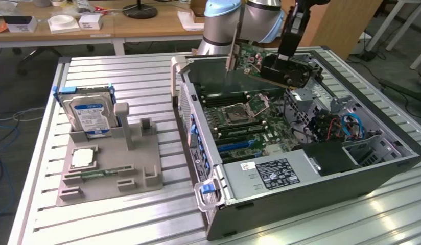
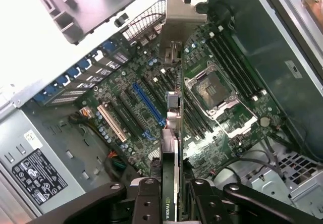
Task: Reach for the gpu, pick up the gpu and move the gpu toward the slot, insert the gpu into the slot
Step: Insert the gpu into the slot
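Observation:
My gripper (image 1: 284, 67) is shut on the gpu (image 1: 253, 57), a green circuit card with a metal bracket (image 1: 232, 55) along one end, and holds it in the air above the far part of the open computer case (image 1: 285, 204). In the wrist view the gpu (image 2: 171, 133) appears edge-on between my fingers (image 2: 146, 199), its bracket (image 2: 177, 12) at the top of the picture. It hangs over the motherboard (image 2: 222, 128), apart from it. The blue slot (image 2: 149, 105) lies just beside the card's line; the exterior view has the blue slots (image 1: 234, 146) nearer the case's middle.
A grey fixture (image 1: 108, 168) on the exterior view's left carries a blue-labelled hard drive (image 1: 90, 115), a processor (image 1: 83, 158) and a memory stick (image 1: 98, 174). Inside the case are the processor socket (image 1: 234, 113), power supply (image 1: 272, 173) and cables (image 1: 343, 127).

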`<state>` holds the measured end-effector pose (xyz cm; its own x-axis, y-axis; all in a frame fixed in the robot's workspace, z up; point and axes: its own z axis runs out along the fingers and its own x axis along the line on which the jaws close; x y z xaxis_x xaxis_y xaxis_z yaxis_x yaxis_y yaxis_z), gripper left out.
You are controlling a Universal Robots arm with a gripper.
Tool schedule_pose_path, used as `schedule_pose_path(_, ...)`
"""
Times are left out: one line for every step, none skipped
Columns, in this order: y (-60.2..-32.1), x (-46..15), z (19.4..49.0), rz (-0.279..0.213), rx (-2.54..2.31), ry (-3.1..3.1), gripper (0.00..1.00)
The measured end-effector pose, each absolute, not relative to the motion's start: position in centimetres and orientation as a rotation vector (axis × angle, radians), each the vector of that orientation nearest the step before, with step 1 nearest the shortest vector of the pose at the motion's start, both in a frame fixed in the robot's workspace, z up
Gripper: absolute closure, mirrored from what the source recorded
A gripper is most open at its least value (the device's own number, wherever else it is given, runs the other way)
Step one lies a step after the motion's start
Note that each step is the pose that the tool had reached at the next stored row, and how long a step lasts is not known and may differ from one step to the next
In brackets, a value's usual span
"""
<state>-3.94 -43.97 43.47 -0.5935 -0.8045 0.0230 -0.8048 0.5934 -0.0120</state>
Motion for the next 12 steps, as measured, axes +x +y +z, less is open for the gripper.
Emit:
schedule_pose_path(-43.98, -3.95, 43.47, 0.033, 1.425, -2.783, 0.74)
schedule_pose_path(-43.99, -3.97, 43.47, 0.033, 1.442, -2.774, 0.74)
schedule_pose_path(-44.00, -3.98, 43.46, 0.033, 1.456, -2.767, 0.74)
schedule_pose_path(-44.01, -3.99, 43.46, 0.034, 1.481, -2.754, 0.74)
schedule_pose_path(-44.02, -4.01, 43.45, 0.034, 1.497, -2.745, 0.74)
schedule_pose_path(-44.03, -4.02, 43.45, 0.034, 1.513, -2.736, 0.74)
schedule_pose_path(-44.04, -4.02, 43.45, 0.034, 1.530, -2.727, 0.74)
schedule_pose_path(-44.05, -4.03, 43.44, 0.034, 1.546, -2.718, 0.74)
schedule_pose_path(-44.05, -4.04, 43.43, 0.034, 1.564, -2.708, 0.74)
schedule_pose_path(-44.06, -4.04, 43.43, 0.035, 1.581, -2.698, 0.74)
schedule_pose_path(-44.06, -4.05, 43.43, 0.035, 1.598, -2.689, 0.74)
schedule_pose_path(-44.07, -4.06, 43.42, 0.035, 1.615, -2.679, 0.74)
